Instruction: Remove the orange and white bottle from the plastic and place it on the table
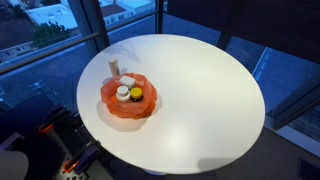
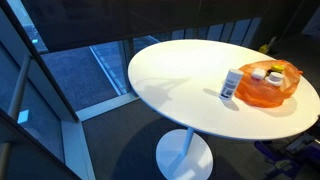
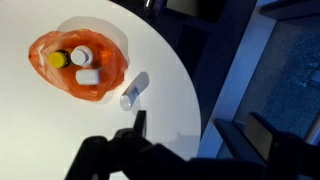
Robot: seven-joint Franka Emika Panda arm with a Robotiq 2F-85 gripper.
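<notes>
Wrist view: my claw [image 3: 137, 128] is a dark silhouette above the smooth white table [image 3: 40, 120]. It is fully open, and nothing visible is held. The orange and white bottle [image 3: 80, 57] stands inside the plastic [image 3: 42, 50], which is translucent and crinkle-rimmed. A pale bottle [image 3: 134, 90] stands just outside it, near the table's round edge.

No legible text, labels or numbers in any view.
</notes>
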